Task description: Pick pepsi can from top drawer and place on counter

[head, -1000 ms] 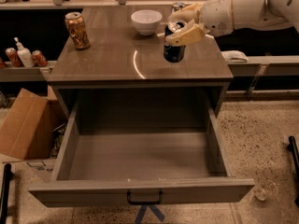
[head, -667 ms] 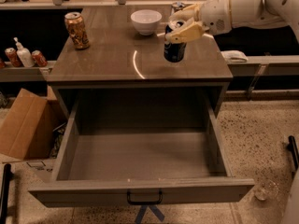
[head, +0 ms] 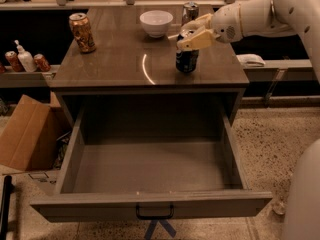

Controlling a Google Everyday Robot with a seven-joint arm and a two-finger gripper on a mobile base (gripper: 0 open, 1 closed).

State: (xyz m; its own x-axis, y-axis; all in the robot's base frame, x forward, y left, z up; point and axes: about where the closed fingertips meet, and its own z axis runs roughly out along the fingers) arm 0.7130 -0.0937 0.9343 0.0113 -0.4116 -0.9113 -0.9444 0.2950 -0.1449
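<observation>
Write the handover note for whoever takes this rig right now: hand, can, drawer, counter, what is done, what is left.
The hand is over the right part of the counter, at the top of the pepsi can; it still grips it.
The pepsi can is upright and appears to rest on the counter, near its right front.
The top drawer is pulled open, no can in it.
Done: can out of the drawer, brought to the counter.
Left: confirm it stands, let go, lift the hand clear.
</observation>
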